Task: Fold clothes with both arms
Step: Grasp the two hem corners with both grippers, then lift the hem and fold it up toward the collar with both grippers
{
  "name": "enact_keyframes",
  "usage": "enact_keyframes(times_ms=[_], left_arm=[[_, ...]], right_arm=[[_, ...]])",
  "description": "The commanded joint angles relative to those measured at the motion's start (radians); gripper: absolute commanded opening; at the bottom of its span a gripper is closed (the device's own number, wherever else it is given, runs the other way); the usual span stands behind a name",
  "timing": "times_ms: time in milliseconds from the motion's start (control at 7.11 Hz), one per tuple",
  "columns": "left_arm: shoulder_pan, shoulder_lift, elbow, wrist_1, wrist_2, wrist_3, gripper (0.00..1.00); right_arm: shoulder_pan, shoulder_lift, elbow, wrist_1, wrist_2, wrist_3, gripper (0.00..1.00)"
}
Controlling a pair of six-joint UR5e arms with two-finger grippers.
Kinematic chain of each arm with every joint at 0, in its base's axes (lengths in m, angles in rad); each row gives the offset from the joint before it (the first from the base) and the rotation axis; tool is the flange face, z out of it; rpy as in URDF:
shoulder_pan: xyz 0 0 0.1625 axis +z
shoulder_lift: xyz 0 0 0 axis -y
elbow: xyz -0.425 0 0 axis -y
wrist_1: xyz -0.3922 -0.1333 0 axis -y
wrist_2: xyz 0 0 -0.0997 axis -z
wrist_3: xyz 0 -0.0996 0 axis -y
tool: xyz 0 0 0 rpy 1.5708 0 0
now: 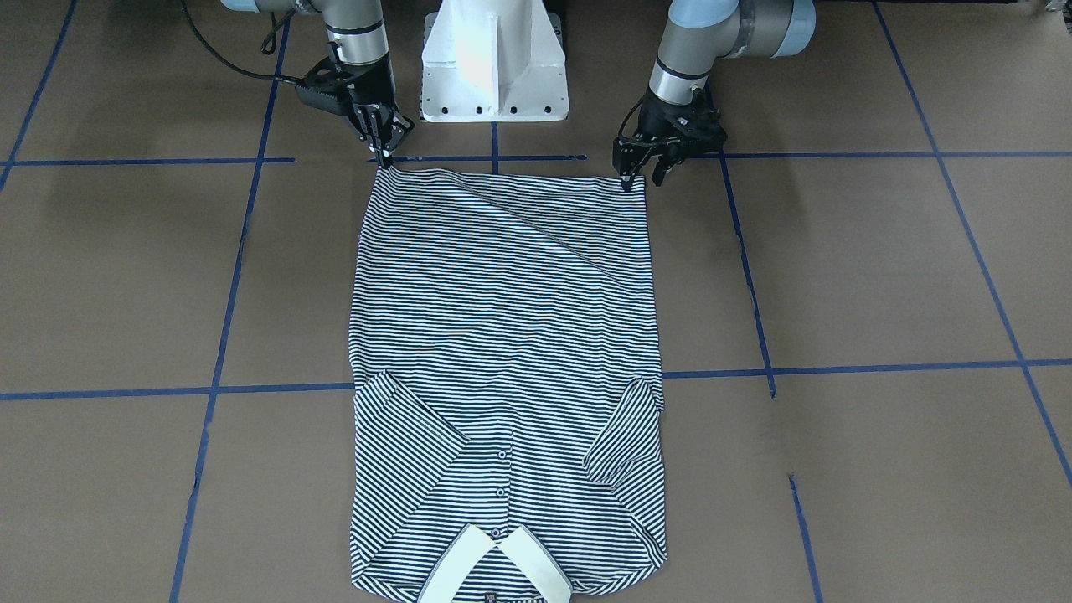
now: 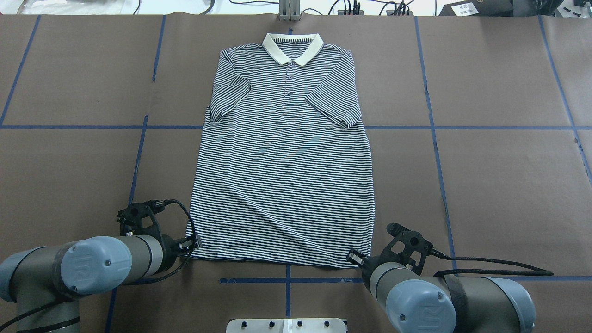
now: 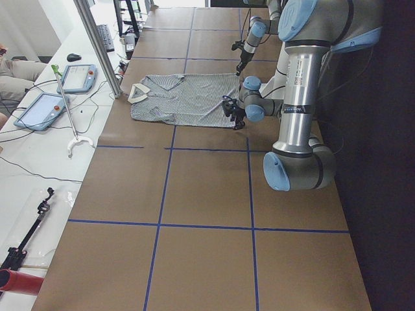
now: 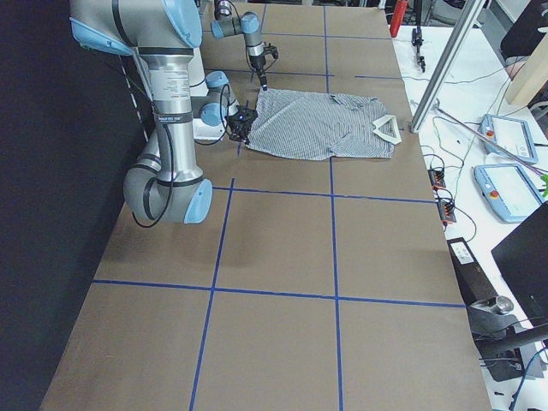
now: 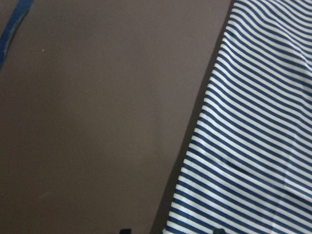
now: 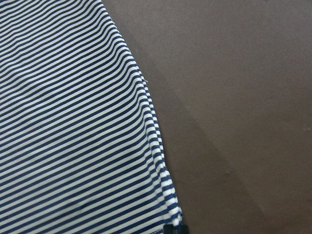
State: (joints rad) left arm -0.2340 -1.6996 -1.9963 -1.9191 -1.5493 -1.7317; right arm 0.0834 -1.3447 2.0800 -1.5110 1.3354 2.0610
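Brown table [image 2: 499, 175], gridded with blue tape [image 2: 485, 127], carries polo shirt [image 2: 286, 175], apparently flat.

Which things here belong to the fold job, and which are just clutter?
Job:
- polo shirt, laid flat, sleeves folded in
- left gripper, open at one hem corner
- right gripper, shut on the other hem corner

Lying about:
- white pedestal base
- control tablet
- keyboard
- mouse
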Motion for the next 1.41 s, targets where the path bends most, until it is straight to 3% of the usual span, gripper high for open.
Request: enact_keyframes(times_ms=[0,141,422,703,985,1266], left_arm=[[0.010,0.000,0.001,0.011,0.000,-0.009,0.19],[0.012,-0.002,0.001,0.011,0.000,-0.011,0.00],[0.010,-0.014,-0.019,0.011,0.000,-0.011,0.00],[0.016,-0.009,-0.170,0.101,-0.006,-0.035,0.00],[0.099,-0.006,-0.252,0.138,-0.005,-0.170,0.00],[0.154,-0.011,-0.326,0.214,-0.005,-0.290,0.00]], right_arm=[[-0.001,-0.001,-0.001,0.000,0.001,0.001,0.00],[-0.001,0.001,-0.001,0.000,0.002,0.001,0.00],[0.002,-0.001,0.012,0.000,0.014,-0.001,0.00],[0.016,-0.020,0.084,-0.002,0.088,-0.022,0.00],[-0.037,-0.046,0.132,-0.033,0.131,-0.030,0.00],[-0.021,-0.048,0.192,-0.134,0.288,-0.152,0.00]])
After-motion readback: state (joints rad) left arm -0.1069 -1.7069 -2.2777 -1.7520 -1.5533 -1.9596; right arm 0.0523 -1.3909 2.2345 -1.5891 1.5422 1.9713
